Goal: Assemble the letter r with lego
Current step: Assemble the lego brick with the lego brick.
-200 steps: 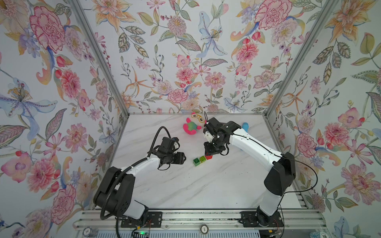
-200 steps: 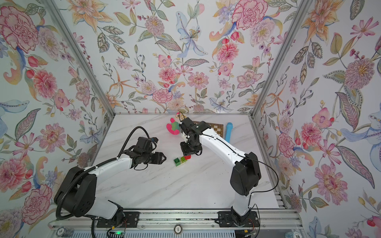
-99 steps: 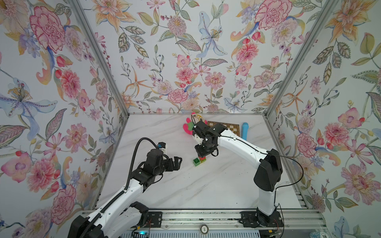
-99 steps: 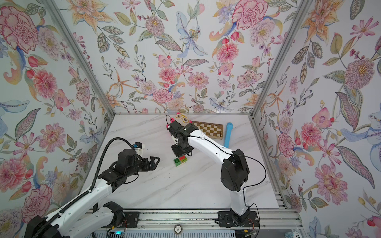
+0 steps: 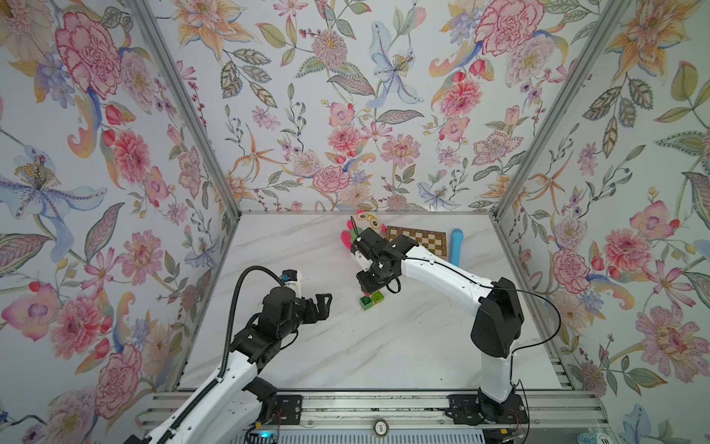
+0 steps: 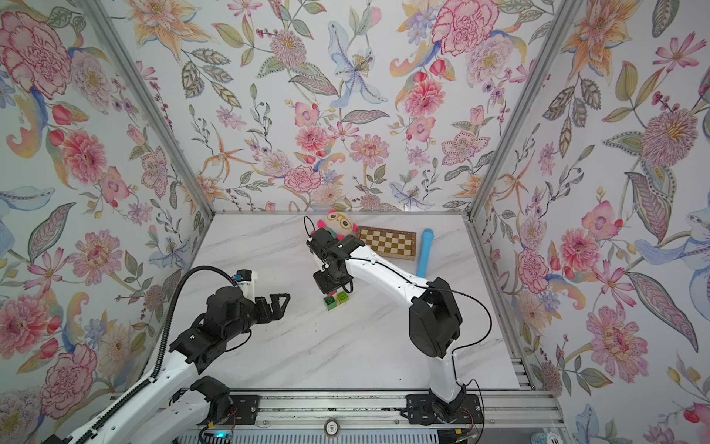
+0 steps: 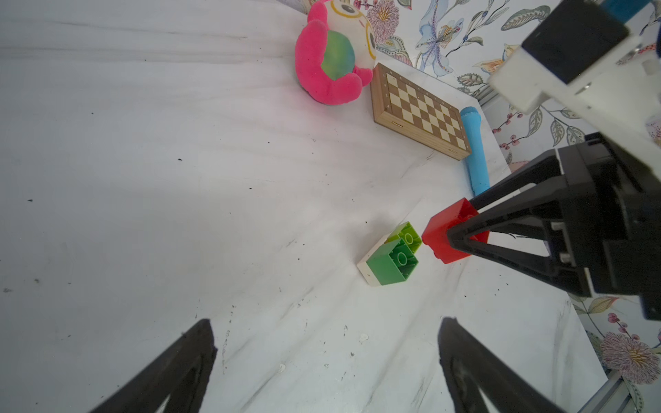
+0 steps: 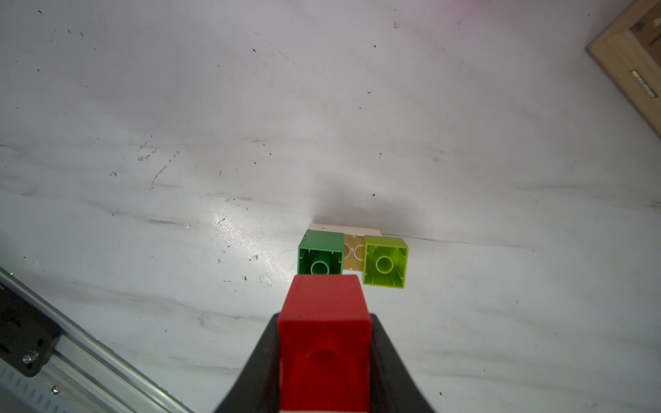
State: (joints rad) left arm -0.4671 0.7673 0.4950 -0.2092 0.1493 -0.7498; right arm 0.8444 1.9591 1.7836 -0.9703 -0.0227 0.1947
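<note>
The right gripper (image 7: 453, 234), clamped on the red brick (image 8: 323, 311), hangs just short of the dark green brick (image 8: 320, 250). That brick's hollow face is turned toward it, beside the lime green brick (image 8: 386, 264) on the cream brick (image 7: 366, 270), mid-table (image 5: 345, 346). The left gripper (image 5: 323, 304), spread and empty, stands farther off.

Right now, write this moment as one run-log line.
left jaws: open, empty | right jaws: shut on red brick, unjoined | dark green brick, lime brick: on cream brick
</note>
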